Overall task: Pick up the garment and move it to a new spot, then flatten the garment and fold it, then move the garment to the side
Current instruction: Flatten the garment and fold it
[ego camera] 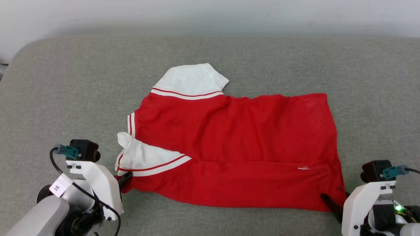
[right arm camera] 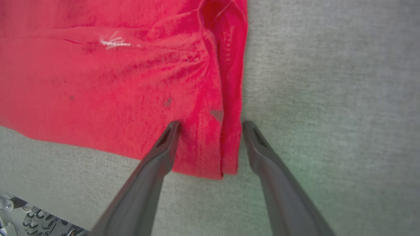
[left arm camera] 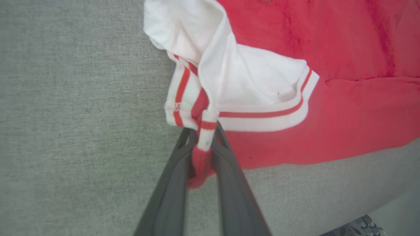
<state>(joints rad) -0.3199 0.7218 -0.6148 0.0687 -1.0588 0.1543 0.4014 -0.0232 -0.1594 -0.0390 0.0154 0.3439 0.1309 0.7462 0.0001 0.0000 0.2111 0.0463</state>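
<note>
The red jersey T-shirt with white, stripe-trimmed sleeves (ego camera: 236, 147) is laid partly folded on the grey woven padded surface (ego camera: 65, 82), its sleeve-side corner pinched by the left gripper (left arm camera: 204, 131), while the right gripper (right arm camera: 210, 123) is spread astride the hem corner. If lifted one-sided, the cloth may be dragged askew or slipped from the thin pinch; no container is involved.

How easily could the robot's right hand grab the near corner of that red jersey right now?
Yes, quite easily, it seems: the right hand is open, its fingers straddling the red jersey's near corner on the grey cushion, with nothing else between them.
</note>
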